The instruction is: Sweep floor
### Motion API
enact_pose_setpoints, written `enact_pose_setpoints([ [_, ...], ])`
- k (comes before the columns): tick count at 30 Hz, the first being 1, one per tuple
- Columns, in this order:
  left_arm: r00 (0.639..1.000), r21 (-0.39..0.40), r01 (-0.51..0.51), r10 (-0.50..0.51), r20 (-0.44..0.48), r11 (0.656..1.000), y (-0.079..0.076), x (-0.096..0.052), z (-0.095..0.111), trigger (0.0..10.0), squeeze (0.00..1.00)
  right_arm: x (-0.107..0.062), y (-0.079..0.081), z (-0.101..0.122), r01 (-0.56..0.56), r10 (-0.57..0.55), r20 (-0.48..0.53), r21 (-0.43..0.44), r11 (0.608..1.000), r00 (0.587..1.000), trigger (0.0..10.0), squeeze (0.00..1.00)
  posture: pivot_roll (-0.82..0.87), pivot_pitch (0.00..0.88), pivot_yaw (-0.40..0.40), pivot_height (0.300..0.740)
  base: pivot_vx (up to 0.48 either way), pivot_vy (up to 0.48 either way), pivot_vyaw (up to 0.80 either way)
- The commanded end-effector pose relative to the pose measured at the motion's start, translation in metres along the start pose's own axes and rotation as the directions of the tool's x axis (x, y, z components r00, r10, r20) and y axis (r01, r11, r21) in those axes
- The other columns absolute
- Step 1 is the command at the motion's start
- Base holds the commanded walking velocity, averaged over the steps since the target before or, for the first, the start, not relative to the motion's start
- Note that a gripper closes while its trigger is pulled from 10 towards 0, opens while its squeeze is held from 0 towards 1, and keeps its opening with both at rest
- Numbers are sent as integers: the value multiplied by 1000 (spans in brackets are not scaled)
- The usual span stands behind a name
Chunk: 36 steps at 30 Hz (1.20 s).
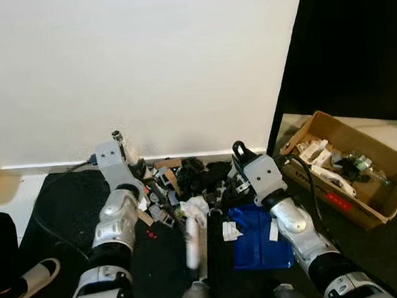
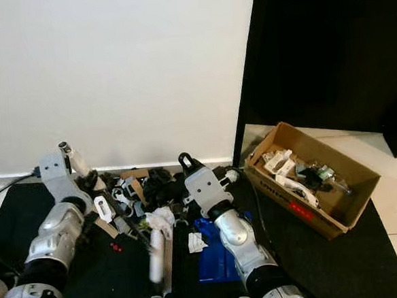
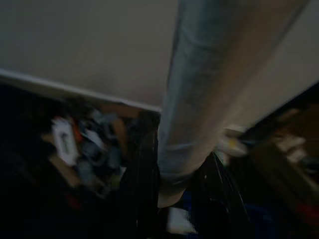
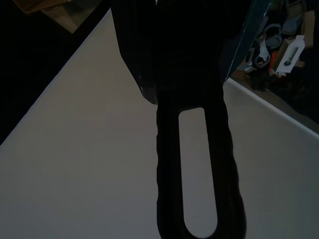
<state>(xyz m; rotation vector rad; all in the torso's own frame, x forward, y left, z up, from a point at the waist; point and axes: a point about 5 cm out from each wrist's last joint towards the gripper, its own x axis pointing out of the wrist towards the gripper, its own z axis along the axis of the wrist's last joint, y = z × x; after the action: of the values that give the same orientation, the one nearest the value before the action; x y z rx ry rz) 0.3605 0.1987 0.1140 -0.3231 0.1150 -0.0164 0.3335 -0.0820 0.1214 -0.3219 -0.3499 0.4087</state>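
Debris pile (image 1: 180, 181) lies on the black mat (image 1: 66, 199) against the white wall (image 1: 145, 64): small packets, black scraps, brown card pieces, crumpled white paper.

Left claw (image 1: 118, 137) up near the baseboard, at the left edge of the pile. Left wrist view: a grey broom pole (image 3: 199, 99) runs straight along the claw, close to the lens, pile blurred beyond. Grip itself not visible; cannot tell if fingers are closed on it.

Right claw (image 1: 239, 148) at the right edge of the pile, just behind the blue dustpan (image 1: 259, 243), which lies flat on the mat. Right wrist view: black slotted dustpan handle (image 4: 192, 164) lies along the claw; finger spread cannot be told.

Open cardboard box (image 1: 384, 177) of odds stands well right of the pile.
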Motion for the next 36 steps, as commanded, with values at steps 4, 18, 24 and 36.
enact_pose_setpoints([
  [4,997,-93,63,-67,-43,994,-12,0,-16,10000,0,-1,12,1,-28,28,2,33,999,1000,10000,0,81,340,122,740,0,0,0],
  [18,925,-243,375,-379,33,894,-70,4,-6,10000,0,0,9,1,-28,28,-4,29,999,1000,10000,0,86,313,120,740,0,0,0],
  [24,896,-134,442,-430,108,887,-63,-10,26,10000,0,-1,7,0,-20,21,-4,27,999,1000,10000,0,101,297,121,740,0,0,0],
  [36,878,225,428,-462,128,875,-39,-60,85,10000,0,-1,-12,2,52,-52,9,20,998,999,10000,0,124,264,125,740,0,0,0],
])
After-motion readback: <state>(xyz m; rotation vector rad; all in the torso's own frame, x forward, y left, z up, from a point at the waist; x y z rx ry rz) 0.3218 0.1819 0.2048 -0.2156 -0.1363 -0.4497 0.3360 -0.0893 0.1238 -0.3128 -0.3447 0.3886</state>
